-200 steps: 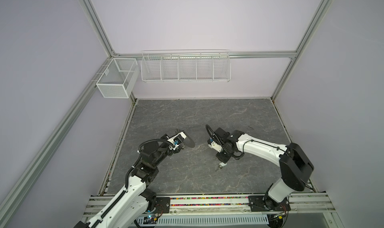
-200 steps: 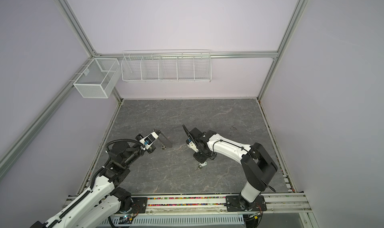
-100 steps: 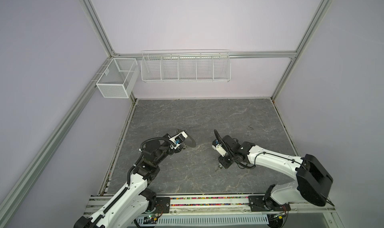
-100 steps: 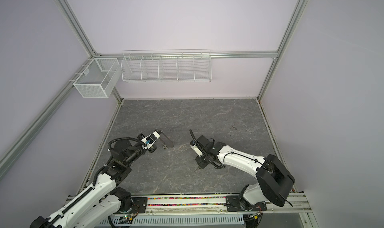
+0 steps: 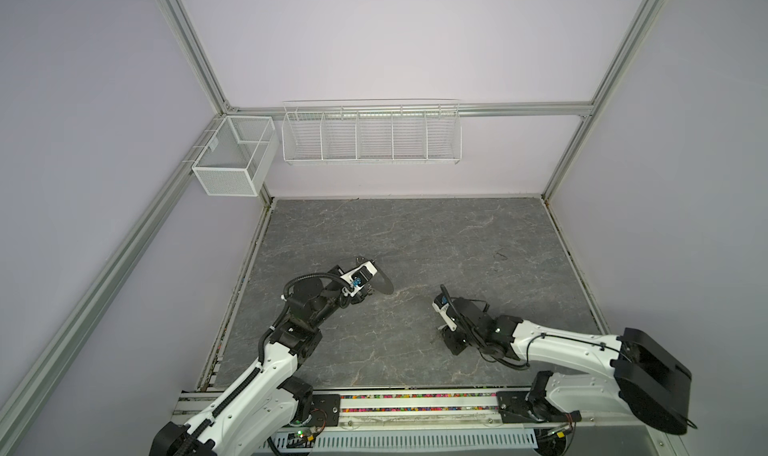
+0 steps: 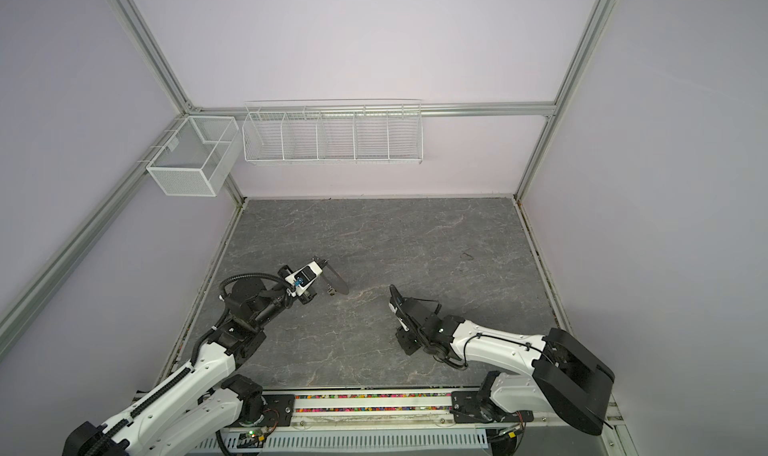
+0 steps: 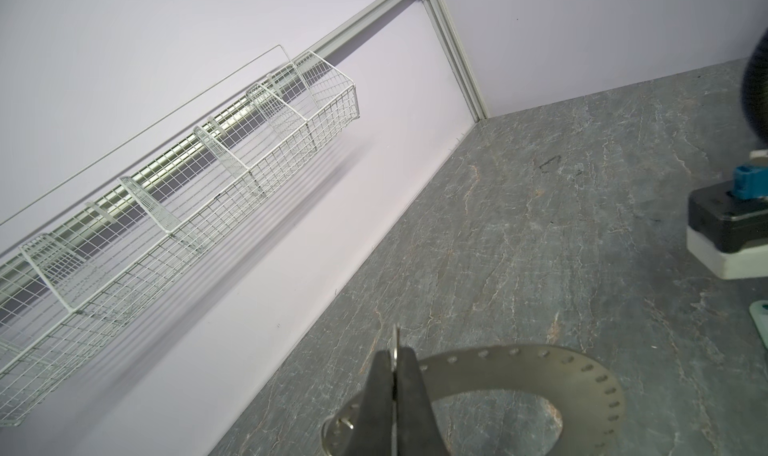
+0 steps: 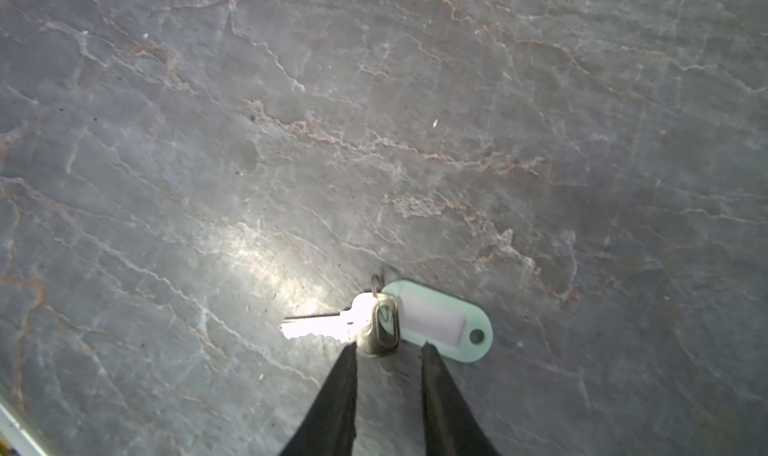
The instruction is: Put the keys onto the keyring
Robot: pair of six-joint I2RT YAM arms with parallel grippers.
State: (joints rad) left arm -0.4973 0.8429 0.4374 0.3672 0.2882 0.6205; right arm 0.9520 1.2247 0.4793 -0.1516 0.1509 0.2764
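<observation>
Starting nearest to us, on the right of the scene, the right end effector (image 8: 388, 345) is low over the grey surface (image 8: 374, 142) with its jaws spread. They straddle the head of a silver key (image 8: 316, 327) that lies flat there. A pale tag (image 8: 432, 321) is joined to this key by a small split ring (image 8: 386, 321). One fingertip is at the edge of the key's head, but nothing is pinched, so we judge this key is not yet picked up.

Farther back and to the left, the left end effector (image 7: 395, 362) has its fingers pressed together on the rim of the keyring (image 7: 582, 375). It holds the wide grey ring tilted above the surface, well apart from the key. A small silver loop (image 7: 344, 423) sits on the rim just beside the fingers. We cannot tell whether the black-tagged key hangs from it, since that key shows clearly in no view.

So the ring is held ready, and what is left is at least to grip the pale-tagged key, lift it, carry it leftward and hook it on.
</observation>
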